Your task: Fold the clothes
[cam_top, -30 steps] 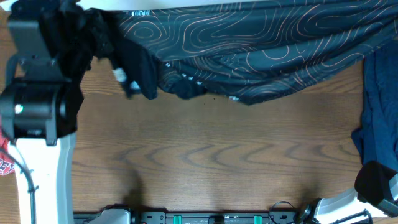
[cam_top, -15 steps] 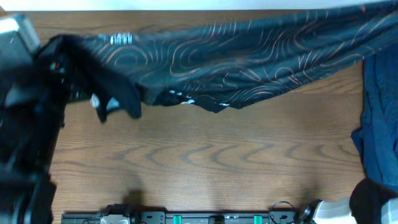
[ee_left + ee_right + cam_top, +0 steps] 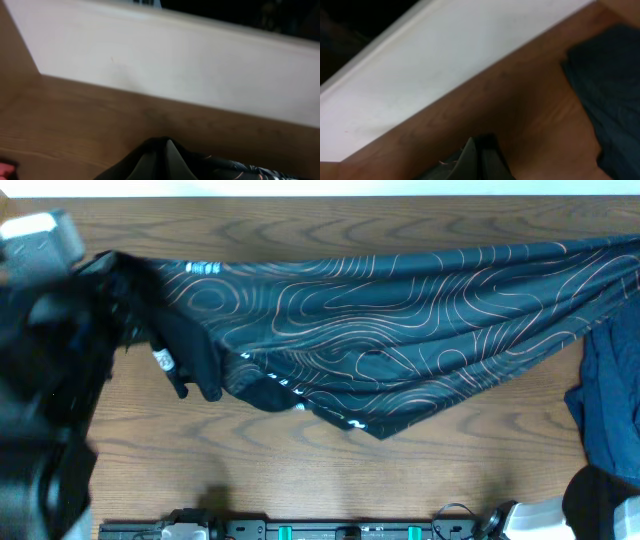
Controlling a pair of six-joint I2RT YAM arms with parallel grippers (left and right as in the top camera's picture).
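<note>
Fabric is spanning the far half of the wooden table (image 3: 300, 470): the black cycling jersey (image 3: 400, 330), crossed by thin orange contour lines, is stretching from the far left corner to the far right corner and running off the overhead frame there; its lower hem is sagging toward the middle of the surface, coming to a point near the centre, and whether that point is touching the wood cannot be told; small white logos (image 3: 290, 385) are showing along the hem; a dark sleeve (image 3: 190, 365) with a white tag is drooping just beside the left end.

Left gripper (image 3: 105, 275) is sitting at the jersey's bunched left end, merging into the blurred dark left arm (image 3: 45, 380) along the left edge; it is clamping down on the jersey, and its wrist view is showing a peak of black cloth (image 3: 167, 150) rising at the bottom centre over the wood, with a white board (image 3: 175, 65) beyond the far edge.

Right gripper is lying outside the overhead view; it is closed too, pinching the jersey's right end, and its wrist view is showing dark cloth (image 3: 482, 155) peaking at the bottom centre.

Dark blue garment (image 3: 610, 400) is lying at the right edge, under the jersey's right end.
</note>
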